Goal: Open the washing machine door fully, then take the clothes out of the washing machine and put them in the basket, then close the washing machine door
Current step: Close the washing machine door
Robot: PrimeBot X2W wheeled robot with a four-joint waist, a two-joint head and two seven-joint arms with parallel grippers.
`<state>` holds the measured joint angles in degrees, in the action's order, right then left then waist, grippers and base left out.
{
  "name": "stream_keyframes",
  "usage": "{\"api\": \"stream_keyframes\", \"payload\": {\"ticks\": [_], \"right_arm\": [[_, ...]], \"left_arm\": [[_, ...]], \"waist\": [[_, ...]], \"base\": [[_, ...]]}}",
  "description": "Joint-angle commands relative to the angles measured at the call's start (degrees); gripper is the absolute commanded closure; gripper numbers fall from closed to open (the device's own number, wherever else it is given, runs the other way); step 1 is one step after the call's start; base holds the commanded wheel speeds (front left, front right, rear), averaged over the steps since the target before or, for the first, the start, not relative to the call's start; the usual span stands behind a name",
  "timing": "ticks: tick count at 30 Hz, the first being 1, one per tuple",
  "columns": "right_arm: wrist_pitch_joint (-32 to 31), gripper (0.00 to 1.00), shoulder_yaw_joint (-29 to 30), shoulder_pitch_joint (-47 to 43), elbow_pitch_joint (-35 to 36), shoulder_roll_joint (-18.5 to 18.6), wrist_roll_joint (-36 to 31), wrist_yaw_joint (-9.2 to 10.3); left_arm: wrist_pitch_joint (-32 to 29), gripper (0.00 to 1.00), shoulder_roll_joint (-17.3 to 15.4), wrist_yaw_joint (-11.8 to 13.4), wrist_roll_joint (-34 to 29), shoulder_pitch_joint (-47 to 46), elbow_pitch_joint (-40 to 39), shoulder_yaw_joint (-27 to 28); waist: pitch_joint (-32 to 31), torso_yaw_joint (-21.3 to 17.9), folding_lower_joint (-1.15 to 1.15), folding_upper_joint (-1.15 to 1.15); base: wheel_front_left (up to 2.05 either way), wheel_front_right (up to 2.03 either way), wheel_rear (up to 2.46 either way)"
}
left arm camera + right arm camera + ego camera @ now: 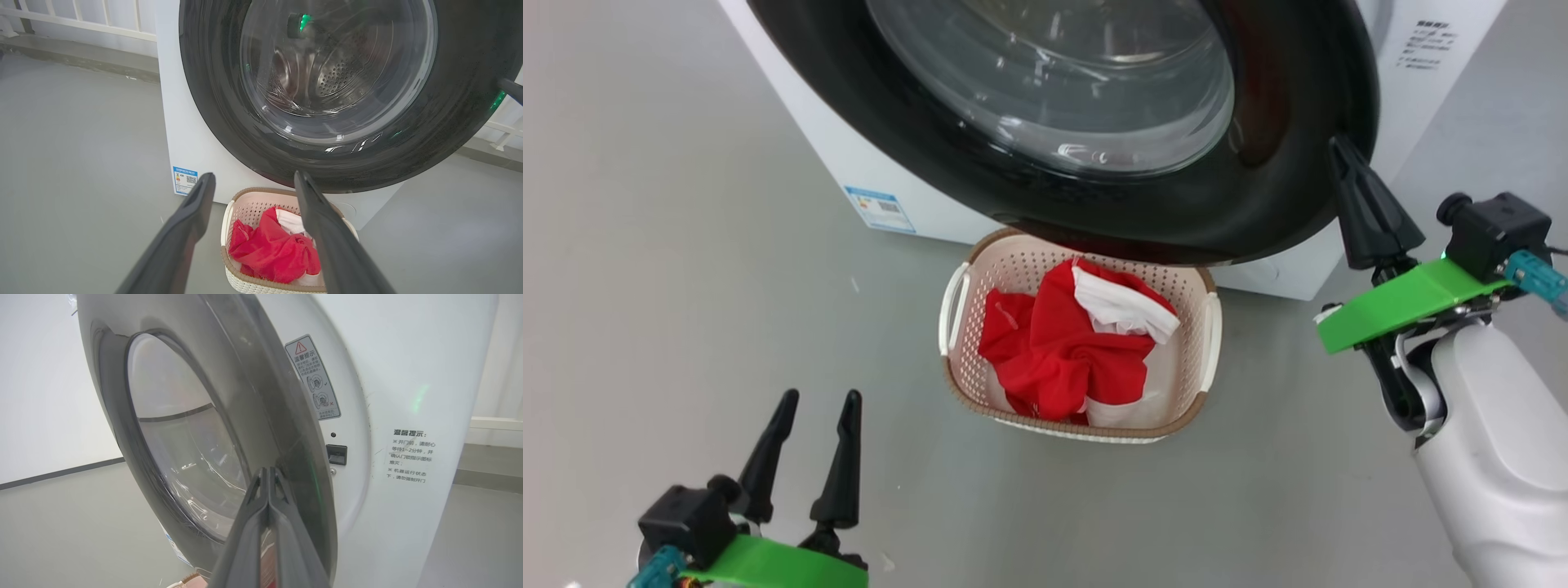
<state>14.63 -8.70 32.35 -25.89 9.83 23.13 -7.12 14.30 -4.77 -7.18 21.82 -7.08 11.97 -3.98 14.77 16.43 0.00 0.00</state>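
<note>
- Standing ajar, the large round washing machine door with the glossy black rim and clear glass bowl (1298, 163) is seen swung partly off the white front-loading washing machine (849, 155); a gap at the latch side is shown in the right wrist view.
- The right gripper (1342, 151) is held with its two dark fingers pressed together, nothing between them.
- Its tip is placed at the outer edge of the door rim (253, 396), on the latch side; contact looks likely but cannot be confirmed.
- The left gripper (820, 400) is spread wide and holds nothing; it is kept high over the grey floor, well apart from the door.
- The small cream-white perforated plastic basket with the brown woven-look rim (1013, 269) is set on the floor just below the door, against the machine front.
- The bright red clothes with white trim (1062, 351) are bunched inside the basket.
- A small blue-and-white label (878, 210) is seen low on the machine front, left of the basket.
</note>
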Motion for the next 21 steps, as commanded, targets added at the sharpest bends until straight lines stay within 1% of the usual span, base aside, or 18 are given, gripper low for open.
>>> {"api": "stream_keyframes", "payload": {"ticks": [1, 12, 21], "right_arm": [[0.37, 1.0, -1.19, 1.71, 1.04, -0.15, -0.47, -0.36], [0.37, 1.0, 0.49, 7.32, -0.46, 0.78, -0.57, -0.36], [0.37, 1.0, 3.28, 12.8, -0.99, 1.5, -1.15, -0.36]], "left_arm": [[0.7, 0.0, -0.89, -0.31, 0.37, -1.86, -1.27, 1.77], [0.7, 0.0, -0.24, -0.31, 0.87, -4.15, -1.65, 1.02], [0.7, 0.0, -0.08, -0.31, 1.39, -6.62, -2.16, -0.62]], "waist": [[1.19, 0.82, 0.0, 0.0], [4.61, 1.85, 0.0, 0.0], [7.61, 2.71, 0.0, 0.0]], "base": [[0.0, 0.0, 0.0], [0.0, 0.0, 0.0], [0.0, 0.0, 0.0]]}}
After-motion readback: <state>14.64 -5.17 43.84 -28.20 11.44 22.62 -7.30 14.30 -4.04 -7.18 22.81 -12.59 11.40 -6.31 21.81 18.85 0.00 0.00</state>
